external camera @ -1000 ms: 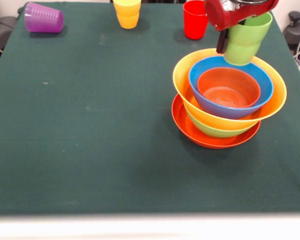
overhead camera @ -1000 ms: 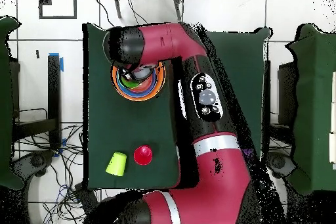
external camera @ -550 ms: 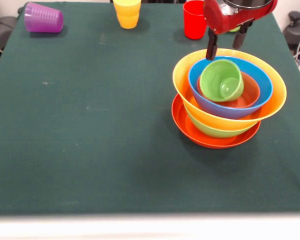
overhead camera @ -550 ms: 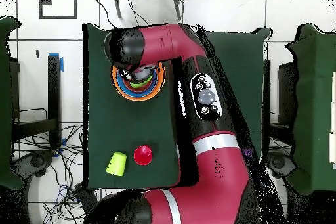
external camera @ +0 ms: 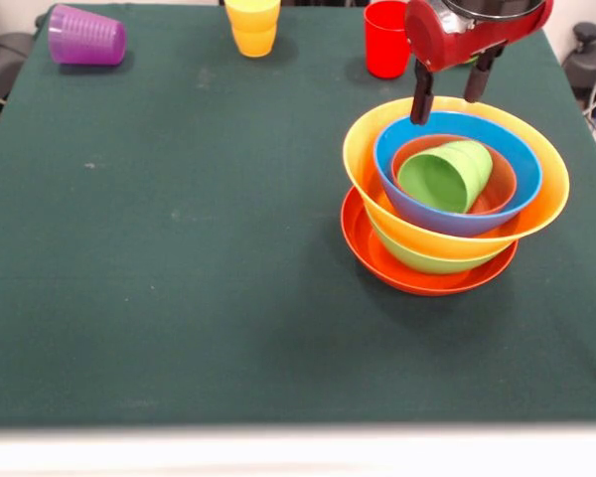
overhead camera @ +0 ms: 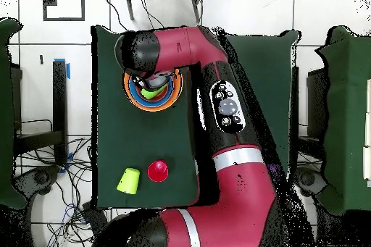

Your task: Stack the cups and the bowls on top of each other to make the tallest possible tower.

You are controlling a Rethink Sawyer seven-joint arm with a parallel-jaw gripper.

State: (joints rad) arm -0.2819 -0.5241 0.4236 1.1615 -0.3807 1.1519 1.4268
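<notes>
The tower [external camera: 455, 199] stands at the right in the front view: a wide red-orange bowl [external camera: 377, 260] at the bottom, then a green bowl [external camera: 427, 262], a large orange-yellow bowl [external camera: 363, 164], a blue bowl [external camera: 392, 174] and a small orange bowl [external camera: 499, 189]. A light green cup [external camera: 445, 177] lies on its side inside the small orange bowl, mouth toward the front left. My gripper [external camera: 445, 107] hangs open just above the tower's far rim, holding nothing. From overhead, the arm covers part of the tower [overhead camera: 150, 93].
A purple cup [external camera: 86, 36] lies on its side at the far left. A yellow cup [external camera: 252, 25] and a red cup [external camera: 385, 38] stand along the far edge. The overhead view shows another light green cup [overhead camera: 129, 179] beside the red cup [overhead camera: 158, 171].
My gripper let go of the light green cup above the tower. The cup dropped into the small orange bowl and tipped onto its side. The gripper stays open above it.
</notes>
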